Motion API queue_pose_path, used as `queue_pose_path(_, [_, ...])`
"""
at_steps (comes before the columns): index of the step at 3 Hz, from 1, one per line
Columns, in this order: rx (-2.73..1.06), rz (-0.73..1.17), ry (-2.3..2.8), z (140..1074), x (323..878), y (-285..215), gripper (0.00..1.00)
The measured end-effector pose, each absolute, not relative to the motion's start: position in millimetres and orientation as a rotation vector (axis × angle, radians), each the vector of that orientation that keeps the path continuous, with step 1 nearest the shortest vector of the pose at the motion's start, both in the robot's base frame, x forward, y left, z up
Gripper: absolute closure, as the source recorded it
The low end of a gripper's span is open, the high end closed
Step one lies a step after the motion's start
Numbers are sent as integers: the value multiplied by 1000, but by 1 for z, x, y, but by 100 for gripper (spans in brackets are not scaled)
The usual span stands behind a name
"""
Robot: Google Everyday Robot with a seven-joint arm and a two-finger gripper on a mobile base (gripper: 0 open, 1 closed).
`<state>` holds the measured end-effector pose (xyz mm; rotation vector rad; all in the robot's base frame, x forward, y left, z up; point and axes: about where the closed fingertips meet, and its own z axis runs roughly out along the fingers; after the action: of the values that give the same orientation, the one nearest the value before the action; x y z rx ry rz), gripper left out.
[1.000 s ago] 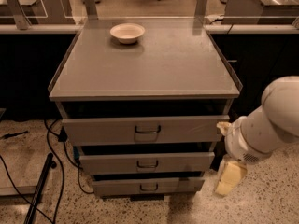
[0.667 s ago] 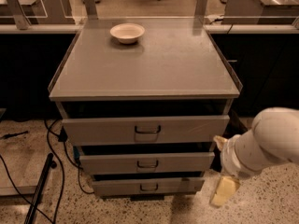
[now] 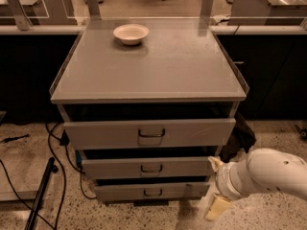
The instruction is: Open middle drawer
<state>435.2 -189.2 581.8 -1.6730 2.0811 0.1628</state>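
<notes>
Three grey drawer fronts stack below the front edge of the desk. A white arm reaches in low from the right, beside the desk's front right corner. The middle drawer sits between the tallest front above and the narrowest below, its dark handle centred. The gripper hangs just off that drawer's right end; it is open. A pale bowl rests near the back edge, left of centre.
</notes>
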Motion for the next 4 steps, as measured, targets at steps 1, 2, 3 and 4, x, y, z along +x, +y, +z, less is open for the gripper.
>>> queue_pose_path(1, [-1673, 163, 2081, 582, 435, -189, 0])
queue_pose_path(2, [-1709, 137, 2068, 575, 436, -191, 0])
queue_pose_path(3, [-1733, 117, 2021, 550, 445, -190, 0])
queue_pose_path(4, [-1746, 126, 1979, 513, 461, -181, 0])
